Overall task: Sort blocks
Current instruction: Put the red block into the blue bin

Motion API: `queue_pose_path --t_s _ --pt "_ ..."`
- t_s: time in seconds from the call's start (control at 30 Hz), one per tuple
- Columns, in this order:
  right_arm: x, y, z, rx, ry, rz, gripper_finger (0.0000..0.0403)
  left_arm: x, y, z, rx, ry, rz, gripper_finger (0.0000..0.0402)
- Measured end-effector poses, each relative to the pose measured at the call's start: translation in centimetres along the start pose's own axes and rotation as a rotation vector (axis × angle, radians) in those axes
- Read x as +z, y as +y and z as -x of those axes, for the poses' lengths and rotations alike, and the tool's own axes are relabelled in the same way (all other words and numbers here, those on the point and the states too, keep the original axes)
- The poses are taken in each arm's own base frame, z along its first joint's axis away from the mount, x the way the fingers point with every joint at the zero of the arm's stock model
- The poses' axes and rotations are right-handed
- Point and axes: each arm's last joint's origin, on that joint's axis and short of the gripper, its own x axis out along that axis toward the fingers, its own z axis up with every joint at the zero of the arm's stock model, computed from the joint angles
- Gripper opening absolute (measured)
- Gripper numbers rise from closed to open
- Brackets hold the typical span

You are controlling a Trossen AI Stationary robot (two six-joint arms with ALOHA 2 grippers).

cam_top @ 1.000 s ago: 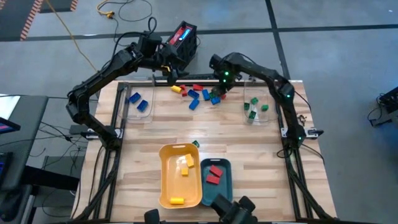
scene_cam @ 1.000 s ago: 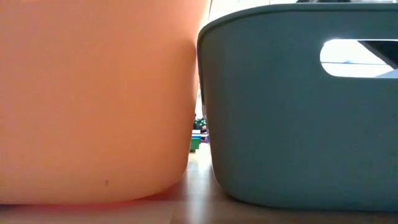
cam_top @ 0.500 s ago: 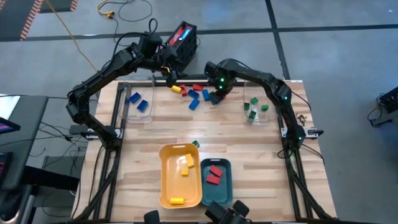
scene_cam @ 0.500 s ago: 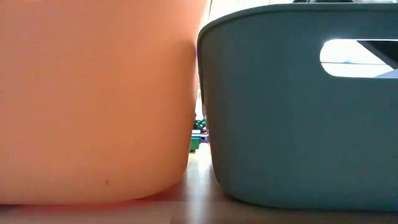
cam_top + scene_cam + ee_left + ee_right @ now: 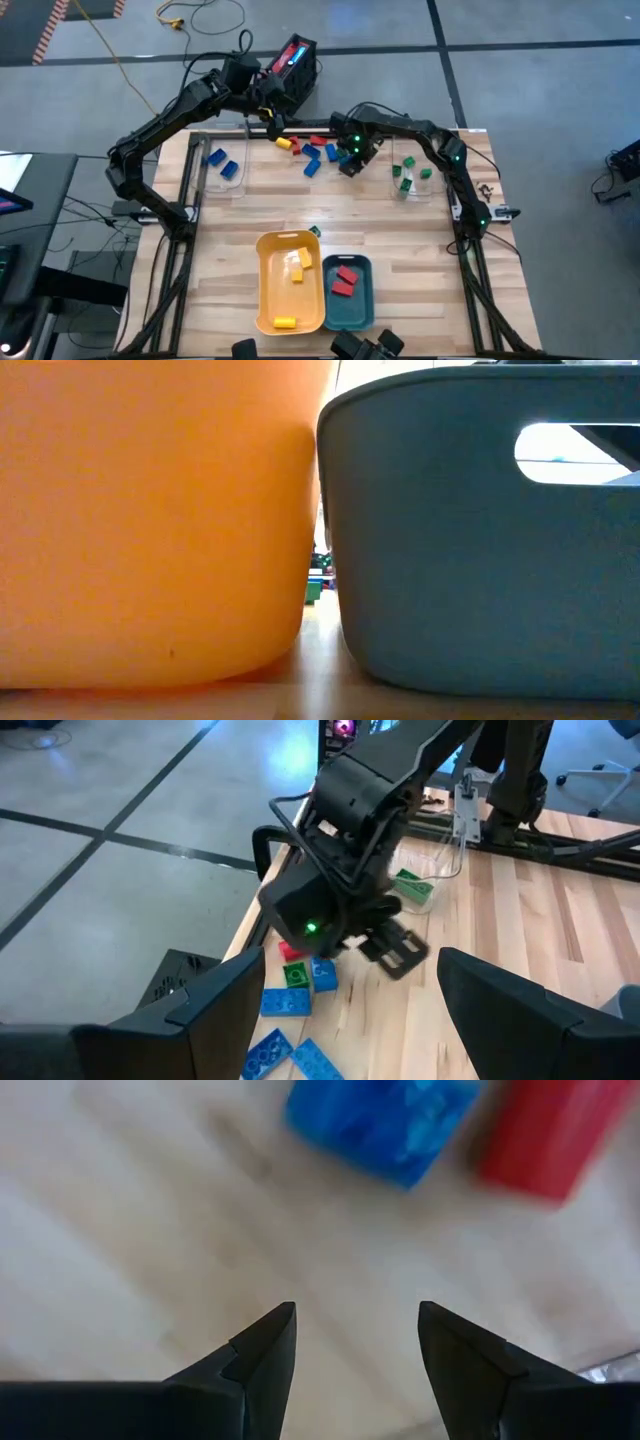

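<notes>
1. Two arms are up at the far edge of the worktop (image 5: 400,240). The right gripper (image 5: 349,165) sits low over the loose blocks (image 5: 315,152), fingers apart with nothing between them. Its wrist view shows bare wood between the tips, with a blue block (image 5: 385,1120) and a red block (image 5: 545,1135) just ahead.
2. Left gripper (image 5: 272,125) hangs near the far edge, a bit toward the left side, wide open and holding nothing. Its own view looks across at the right arm bent down over the pile.
3. That pile is a red, yellow, blue and green mix near the middle of the far edge. From the left wrist you can pick out a green block (image 5: 296,976) and blue ones beside it.
4. A clear container (image 5: 222,166) by the far left corner has a couple of blue blocks in it; another clear container (image 5: 412,172) toward the far right holds green ones.
5. Near edge: yellow tray (image 5: 288,283) with yellow blocks, teal tray (image 5: 348,292) touching its right side with red ones.
6. One small green bit (image 5: 314,232) sits at the yellow tray's far corner, probably a block, hard to say. The low view is mostly tray walls.
</notes>
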Motion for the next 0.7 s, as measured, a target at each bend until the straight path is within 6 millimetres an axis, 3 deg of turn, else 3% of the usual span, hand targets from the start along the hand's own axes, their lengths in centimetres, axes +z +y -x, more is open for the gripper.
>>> queue_pose_path --t_s 0.1,0.27,0.43,0.7 --pt "0.8 -0.1 0.1 -0.006 -0.087 -0.040 0.0223 0.0 0.0 0.0 -0.001 0.003 0.001 0.0293" --pt "1.0 1.1 0.5 -0.176 -0.167 -0.041 0.0223 -0.2 -0.1 0.3 0.001 0.023 0.011 0.0293" --pt "1.4 2.0 0.7 -0.193 -0.231 -0.027 0.0223 -0.3 -0.1 0.4 0.011 0.033 0.014 0.0293" --pt "-1.7 -0.3 2.4 -0.213 -0.337 -0.070 0.0223 -0.5 -0.2 0.4 0.014 0.054 0.021 0.0293"
